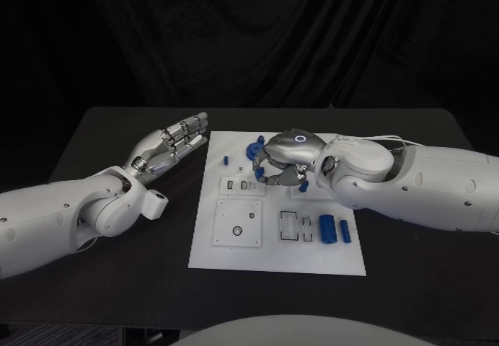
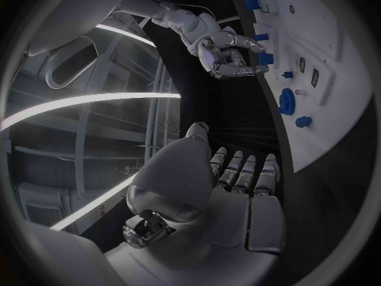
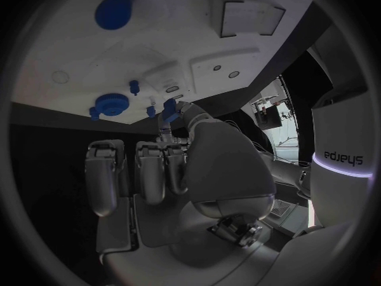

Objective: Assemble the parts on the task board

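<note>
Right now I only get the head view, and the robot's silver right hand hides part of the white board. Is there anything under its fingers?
Observer: Yes. The right wrist view shows a small blue piece right at the fingertips of the right hand; whether it is gripped, I cannot tell.
Operator: And the palm of the other one?
Observer: In the left wrist view the left hand holds nothing, its fingers straight.

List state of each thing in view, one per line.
left hand: open, fingers straight, beside the board, holding nothing
right hand: over the board, pinching a small blue part
task board: flat on the table
blue cylinder: lying on its side on the board
blue round part: resting on the board
</note>
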Robot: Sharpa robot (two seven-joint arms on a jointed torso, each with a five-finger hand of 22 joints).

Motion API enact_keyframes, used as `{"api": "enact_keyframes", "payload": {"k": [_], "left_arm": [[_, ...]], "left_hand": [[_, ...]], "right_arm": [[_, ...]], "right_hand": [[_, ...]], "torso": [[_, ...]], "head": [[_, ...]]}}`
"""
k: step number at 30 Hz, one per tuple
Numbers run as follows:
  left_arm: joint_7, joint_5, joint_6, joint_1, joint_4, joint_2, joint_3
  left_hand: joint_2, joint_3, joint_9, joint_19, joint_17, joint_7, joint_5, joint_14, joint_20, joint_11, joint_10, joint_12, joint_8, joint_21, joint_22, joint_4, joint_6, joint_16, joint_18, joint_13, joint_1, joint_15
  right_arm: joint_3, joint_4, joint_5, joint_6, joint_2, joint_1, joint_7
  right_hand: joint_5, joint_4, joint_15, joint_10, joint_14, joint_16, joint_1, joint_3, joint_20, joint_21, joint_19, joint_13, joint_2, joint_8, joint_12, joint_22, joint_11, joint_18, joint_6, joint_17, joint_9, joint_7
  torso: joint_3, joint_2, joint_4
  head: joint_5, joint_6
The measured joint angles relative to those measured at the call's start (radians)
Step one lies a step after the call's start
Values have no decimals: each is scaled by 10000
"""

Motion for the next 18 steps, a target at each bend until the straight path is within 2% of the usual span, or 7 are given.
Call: {"api": "enact_keyframes", "payload": {"k": [7,13,18], "left_arm": [[0,0,30,0,-48,70,1],[0,-2,62,0,-65,87,0],[0,-2,78,0,-69,92,0]], "left_hand": [[0,0,0,0,0,0,0,0,0,0,0,0,0,0,-1,0,0,0,0,0,0,0],[0,0,0,0,0,0,0,0,-1,0,0,0,0,0,-1,0,0,0,0,0,0,0],[0,-1,0,0,0,0,0,0,0,0,0,0,0,0,-1,1,0,0,0,0,0,0]], "right_arm": [[-2,-272,-66,125,422,-153,-143],[0,-387,-216,172,552,-192,-366],[4,-410,-314,265,594,-223,-549]], "right_hand": [[38,-43,27,0,27,0,-1,40,0,0,0,0,-2,-1,0,-1,0,0,0,0,0,-1],[79,-53,27,0,27,-38,-2,29,0,0,0,0,-2,-3,0,-1,0,0,-1,0,0,-1],[80,-54,27,0,27,-38,-2,29,0,-41,0,0,-3,-8,0,-2,0,1,-4,0,0,0]], "torso": [[-5,11,1],[-5,17,-12],[-5,18,-15]], "head": [[-22,-68],[56,-130],[63,-177]]}}
